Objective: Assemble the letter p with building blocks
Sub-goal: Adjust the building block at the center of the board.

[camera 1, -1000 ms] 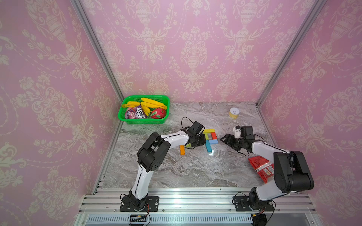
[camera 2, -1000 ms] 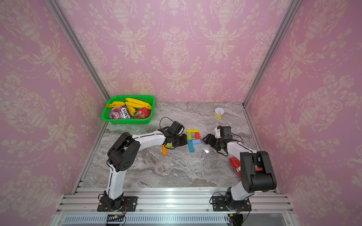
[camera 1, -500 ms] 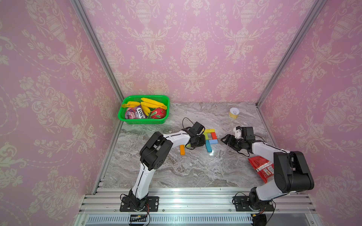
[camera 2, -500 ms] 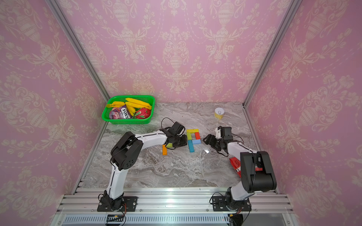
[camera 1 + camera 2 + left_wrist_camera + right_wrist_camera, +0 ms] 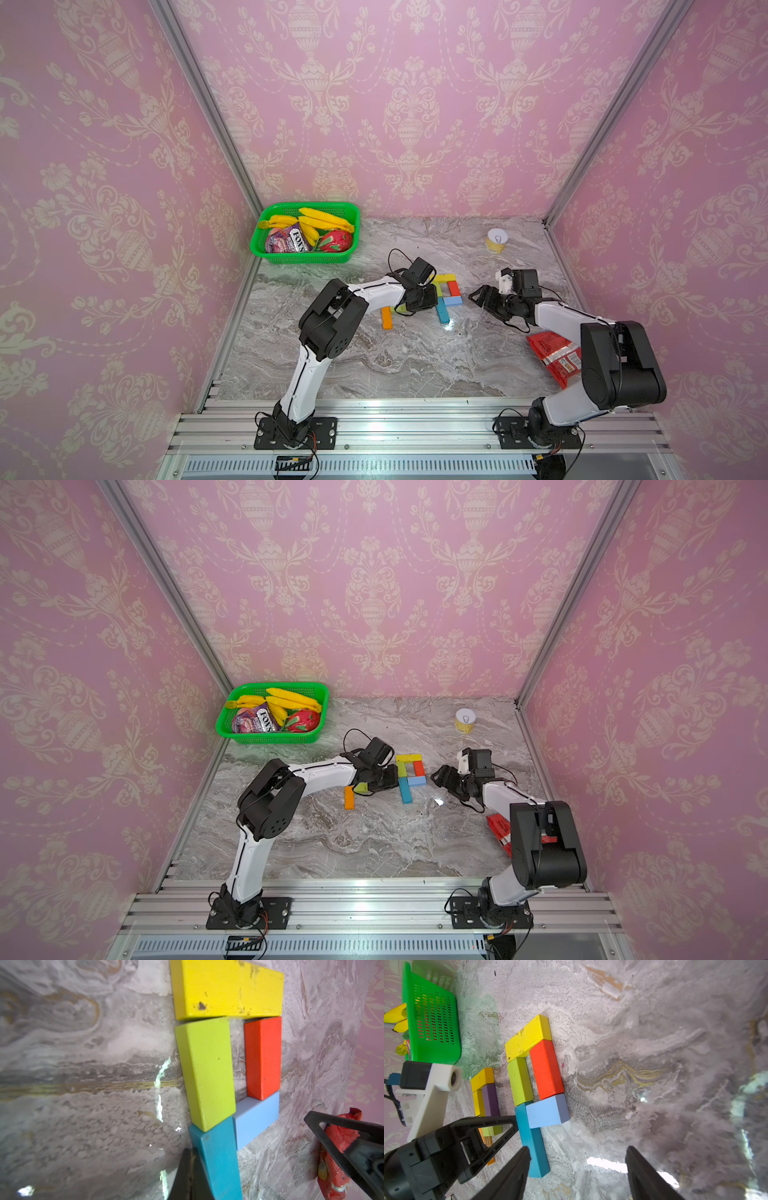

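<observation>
While the open left end effector (image 5: pixel 187 1159) touches the teal block (image 5: pixel 218 1157), lower centre, a light push should square it; right end effector (image 5: pixel 577 1151) wide, empty.

A lab test booth: aluminium frame (image 5: pixel 199 95), pink wallpapered panels (image 5: pixel 415 104), robot arms (image 5: pixel 374 291) bolted to a rail (image 5: pixel 415 419).

White link shells (image 5: pixel 305 374), black joint housings (image 5: pixel 332 320), looped black cables (image 5: pixel 389 259), screwed-down black base plates (image 5: pixel 295 434); hollow triangular black finger frames (image 5: pixel 477 1121) on left gripper (image 5: pixel 513 1124) and right gripper (image 5: pixel 578 1150).
</observation>
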`<state>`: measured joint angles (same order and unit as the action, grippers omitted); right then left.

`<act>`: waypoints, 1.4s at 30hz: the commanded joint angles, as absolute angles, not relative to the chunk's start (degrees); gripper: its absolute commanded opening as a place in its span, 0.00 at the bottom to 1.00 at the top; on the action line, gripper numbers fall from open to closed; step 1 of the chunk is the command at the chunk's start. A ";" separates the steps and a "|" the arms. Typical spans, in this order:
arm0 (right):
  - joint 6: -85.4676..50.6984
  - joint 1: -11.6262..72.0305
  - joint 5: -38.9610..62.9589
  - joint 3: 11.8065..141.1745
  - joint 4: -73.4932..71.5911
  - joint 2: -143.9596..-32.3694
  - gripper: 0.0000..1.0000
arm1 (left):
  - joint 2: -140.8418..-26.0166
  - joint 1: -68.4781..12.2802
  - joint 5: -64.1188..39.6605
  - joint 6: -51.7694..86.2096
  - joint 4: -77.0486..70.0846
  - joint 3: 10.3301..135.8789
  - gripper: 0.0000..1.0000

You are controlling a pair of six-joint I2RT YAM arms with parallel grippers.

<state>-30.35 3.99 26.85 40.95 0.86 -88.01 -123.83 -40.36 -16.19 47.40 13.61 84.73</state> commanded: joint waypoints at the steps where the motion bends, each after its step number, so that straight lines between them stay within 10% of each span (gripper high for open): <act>1: -28.92 3.49 27.58 40.32 2.02 -88.45 0.76 | -125.35 -40.74 -15.38 46.82 15.65 85.81 0.00; 26: -28.45 3.25 26.33 38.63 0.07 -80.86 0.78 | -108.21 -41.13 -3.56 37.68 13.95 80.15 0.00; 30: -24.67 3.60 21.24 39.69 1.65 -72.35 1.00 | -95.15 -41.16 7.16 29.17 14.66 75.96 0.40; 32: -21.36 3.47 17.75 42.45 4.86 -70.41 1.00 | -89.66 -39.83 11.72 24.02 14.86 73.31 0.90; 33: -19.76 3.48 15.46 44.44 7.26 -70.23 1.00 | -87.19 -38.51 13.20 21.67 15.31 72.13 0.99; 42: -13.39 3.09 -5.67 49.47 4.69 -73.69 1.00 | -67.19 -9.30 14.74 13.50 1.98 47.63 0.99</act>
<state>-17.17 3.66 3.64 50.39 6.44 -71.99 -71.11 -14.44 11.86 18.74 6.57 54.22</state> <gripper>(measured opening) 0.998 0.991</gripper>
